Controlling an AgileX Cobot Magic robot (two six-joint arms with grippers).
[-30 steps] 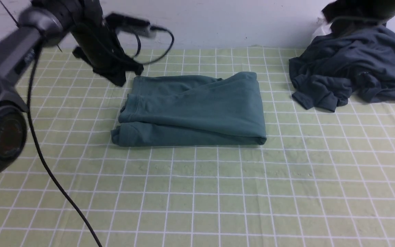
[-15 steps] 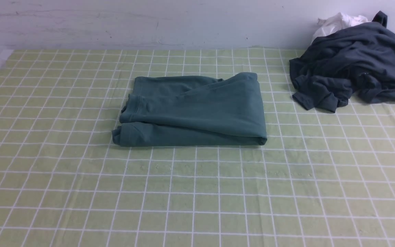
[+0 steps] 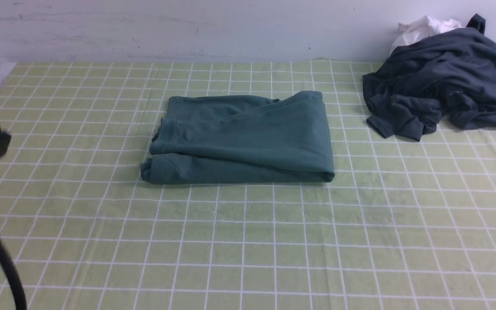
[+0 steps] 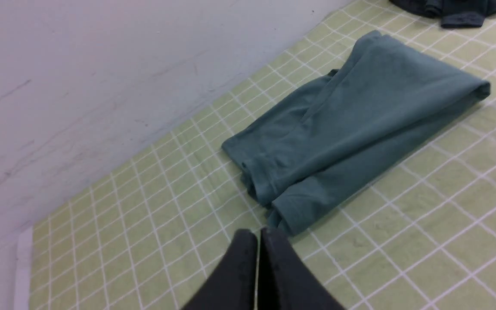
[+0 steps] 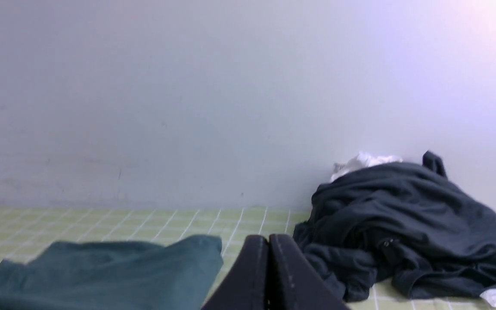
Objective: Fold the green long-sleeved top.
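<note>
Two grippers are clear of the work, and we read the fold as complete. We find the green long-sleeved top (image 3: 241,140) at the centre of the checked tablecloth (image 3: 274,241), laid as a compact rectangle with its folded edge toward 3 o'clock and its layered hems and cuff ends stacked at 9 o'clock. We judge this layout to be deliberate: the bulk is gathered into one block so that no sleeve trails loose.

We see the left gripper (image 4: 258,234) with its fingers pressed together and nothing between them, hanging above the cloth just off the top's 9 o'clock end and not touching it. We see the right gripper (image 5: 268,241) likewise closed tight and empty, raised toward the wall, between the top and the dark grey garment (image 3: 441,86).

We note that the grey garment lies crumpled at 2 o'clock, well apart from the top, with a small white cloth (image 3: 422,28) showing behind it. We judge that both were set aside there to keep the folding area free.

We cannot see the chest logo or neck label; they are presumably folded inside.
</note>
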